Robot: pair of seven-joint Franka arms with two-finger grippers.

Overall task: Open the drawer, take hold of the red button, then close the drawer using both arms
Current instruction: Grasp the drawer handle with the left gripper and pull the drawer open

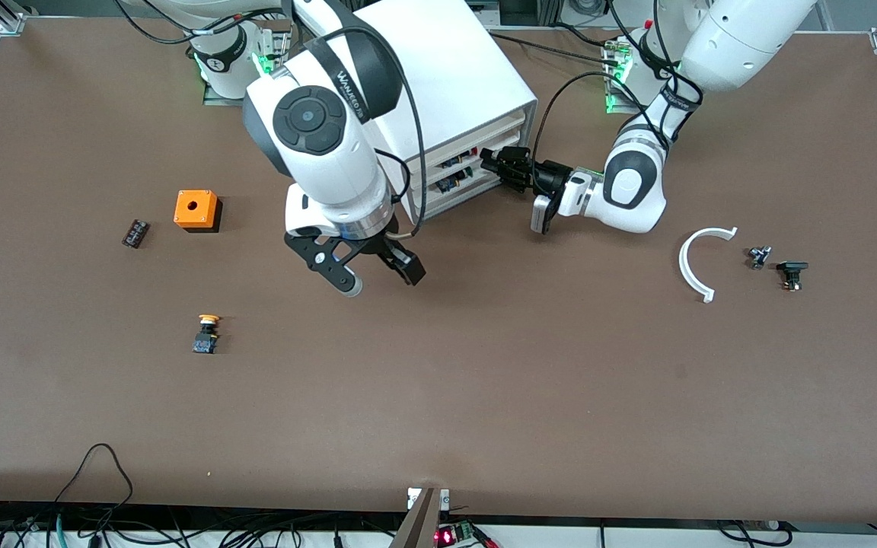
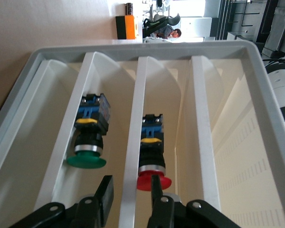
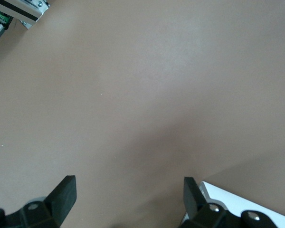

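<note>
With the left tool (image 2: 128, 190) narrowly open astride a divider in the drawer (image 2: 256, 61), one finger touching the button (image 2: 152, 164), closing may pinch the divider; the right tool (image 1: 366, 268) waits wide over the worktop (image 1: 484, 380).

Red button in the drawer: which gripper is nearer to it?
Left. The left gripper is at the drawer, fingers open beside the red button; the right gripper hangs open over bare table in front of the cabinet.

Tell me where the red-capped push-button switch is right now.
The red-capped push-button switch lies in a compartment of the white plastic drawer, one divider from a green-capped switch, with the open left gripper reaching at it.
</note>
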